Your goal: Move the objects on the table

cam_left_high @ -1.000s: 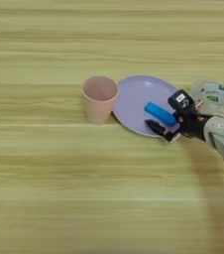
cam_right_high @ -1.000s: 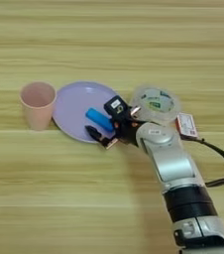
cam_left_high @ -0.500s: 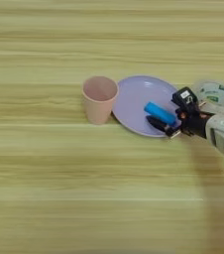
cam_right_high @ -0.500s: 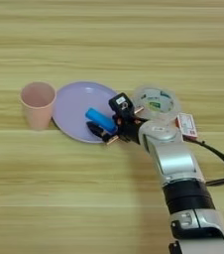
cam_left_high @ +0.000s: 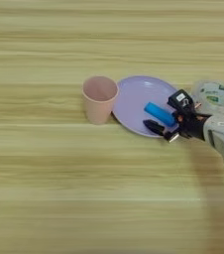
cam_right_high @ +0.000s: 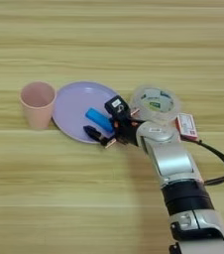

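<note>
A round lilac plate (cam_right_high: pixel 73 105) lies on the table (cam_right_high: pixel 109 198) beside a pink cup. On the plate's right part rests a small blue block (cam_right_high: pixel 96 117), lying flat. My right gripper (cam_right_high: pixel 102 119) reaches in over the plate's right rim and is open. One black finger (cam_right_high: pixel 115 105) stands behind the block and the other (cam_right_high: pixel 93 132) in front of it, so the block lies between them. A small red-and-white box (cam_right_high: pixel 186 126) lies on the table to the right of my forearm.
The pink cup (cam_left_high: pixel 100 97) stands upright, touching or nearly touching the plate's left rim. A clear tape roll (cam_right_high: pixel 154 101) lies just behind my wrist. A black cable (cam_right_high: pixel 222 163) loops off the forearm to the right.
Almost nothing differs. The gripper stays at the plate's right rim around the blue block, with its front finger a little further left over the plate.
</note>
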Available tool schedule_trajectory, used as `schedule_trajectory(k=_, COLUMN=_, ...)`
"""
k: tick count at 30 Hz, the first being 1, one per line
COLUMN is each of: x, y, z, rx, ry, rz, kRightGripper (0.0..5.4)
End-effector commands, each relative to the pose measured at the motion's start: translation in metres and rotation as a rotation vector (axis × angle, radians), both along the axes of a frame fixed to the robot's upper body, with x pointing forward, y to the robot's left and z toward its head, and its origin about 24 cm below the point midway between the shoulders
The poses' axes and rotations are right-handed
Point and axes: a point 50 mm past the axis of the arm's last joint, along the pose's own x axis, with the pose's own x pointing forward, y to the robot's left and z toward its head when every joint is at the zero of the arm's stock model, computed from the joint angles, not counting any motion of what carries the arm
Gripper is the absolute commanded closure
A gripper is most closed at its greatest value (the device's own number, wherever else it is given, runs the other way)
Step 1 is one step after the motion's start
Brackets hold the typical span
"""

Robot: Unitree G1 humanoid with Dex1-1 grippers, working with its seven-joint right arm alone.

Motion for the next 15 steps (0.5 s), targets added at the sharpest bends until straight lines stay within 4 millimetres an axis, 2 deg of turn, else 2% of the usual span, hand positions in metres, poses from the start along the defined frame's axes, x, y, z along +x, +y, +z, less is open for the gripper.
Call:
schedule_trajectory(k=1, x=0.0165, y=-0.0061, z=0.0267, rx=-0.037, ry=-0.095, rz=-0.012, kRightGripper=0.53)
schedule_trajectory(k=15, x=0.0183, y=-0.0076, z=0.0248, rx=-0.028, ry=-0.088, rz=-0.019, kRightGripper=2.05)
